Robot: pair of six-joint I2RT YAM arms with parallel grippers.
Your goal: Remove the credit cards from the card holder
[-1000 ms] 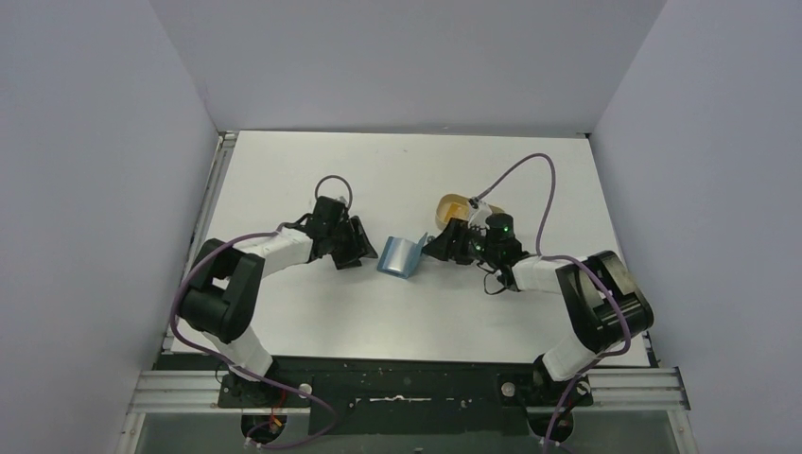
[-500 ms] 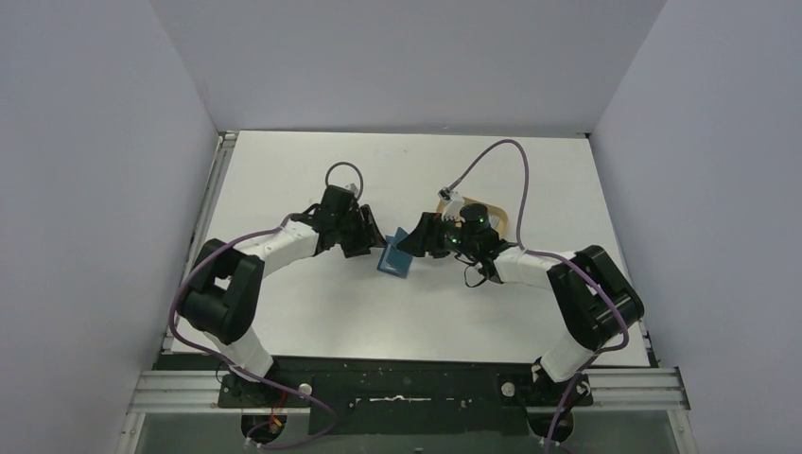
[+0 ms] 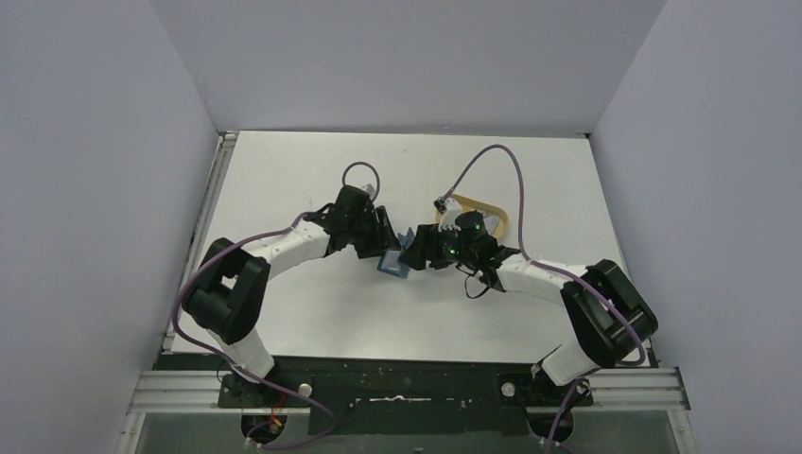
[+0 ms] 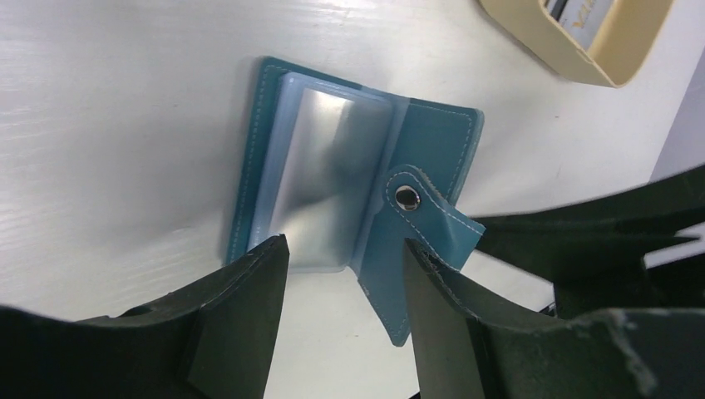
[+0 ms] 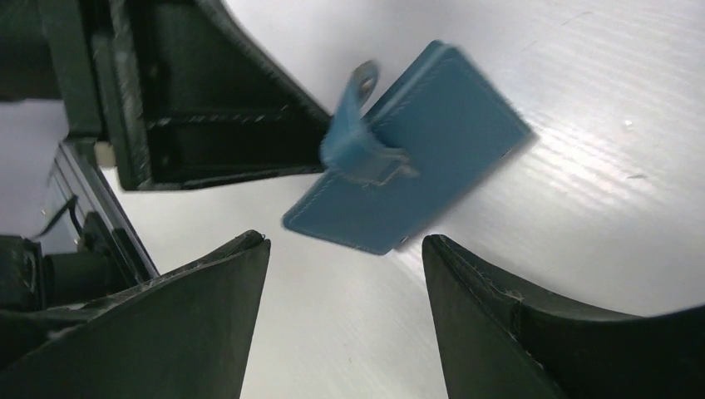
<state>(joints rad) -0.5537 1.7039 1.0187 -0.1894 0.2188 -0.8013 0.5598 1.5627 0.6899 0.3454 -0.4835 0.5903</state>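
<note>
Card holder (image 4: 332, 183) is lying on the table (image 4: 125, 100) right between my two grippers, flopped open. The clear sleeves (image 4: 320, 166) face my left wrist cam and the teal back faces the right one. From the right side it looks tilted rather than flat, but that view is blurry, so don't quote me.

Left gripper (image 4: 345, 249) is partly open with nothing in it, fingertips just short of the near edge. Right gripper (image 5: 345, 245) is the same: released, empty, jaws apart on the other side.

Handling-wise, I'd guess it weighs next to nothing and will skate across this smooth table the moment I nudge it. It's floppy at the fold, the covers are stiff enough to pinch, and the sleeves look slick. The snap tab (image 4: 416, 199) sticks up and looks tempting, but it's a soft strap and would probably just bend.

My plan would be to clamp one cover at its outer edge, clear of the sleeves, and let the other gripper pinch a card edge at the sleeve mouth. Thin, stiff and slippery, so a square, firm grip.

I can't tell whether any sleeves are loaded. One credit card (image 4: 578, 18) is in the tan tray (image 4: 532, 41) nearby.
</note>
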